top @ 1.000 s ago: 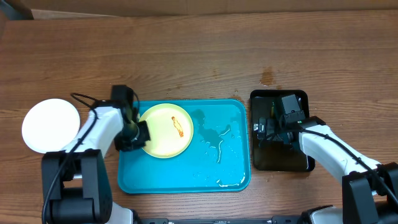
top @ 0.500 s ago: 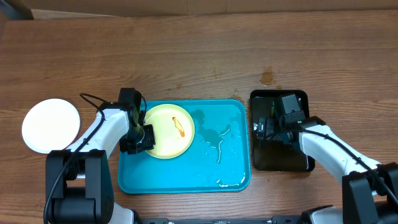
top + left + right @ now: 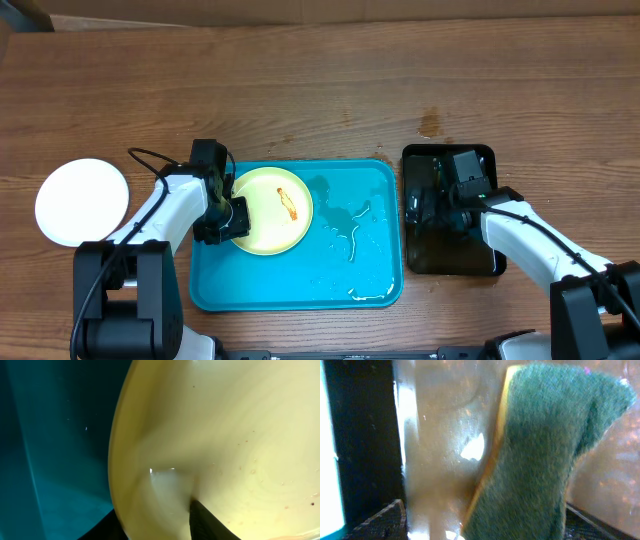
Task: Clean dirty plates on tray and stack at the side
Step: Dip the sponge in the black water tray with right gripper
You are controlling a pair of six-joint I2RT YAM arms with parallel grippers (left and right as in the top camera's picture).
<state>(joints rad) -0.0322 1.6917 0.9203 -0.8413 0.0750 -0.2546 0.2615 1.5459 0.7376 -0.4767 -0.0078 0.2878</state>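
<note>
Turquoise tray on the surface carries the yellow-green plate, with its orange smear uncleaned. A white plate sits well apart to the left.

Left wrist: you see the left tool straddling that plate's rim, but whether it pinches cannot be told.

Right wrist: the right tool gapes around the green sponge in the black tray, ungripped.

Judged step: fetching the sponge. Next you should close on it.

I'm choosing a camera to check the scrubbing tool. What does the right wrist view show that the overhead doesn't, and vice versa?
Only right wrist: a green-and-yellow sponge, close up, in the wet black tray. Only overhead: the pale yellow-green plate with an orange smear on the turquoise tray, the left gripper at its rim, and a white plate on the table. Both: the black tray, under the right gripper.
</note>
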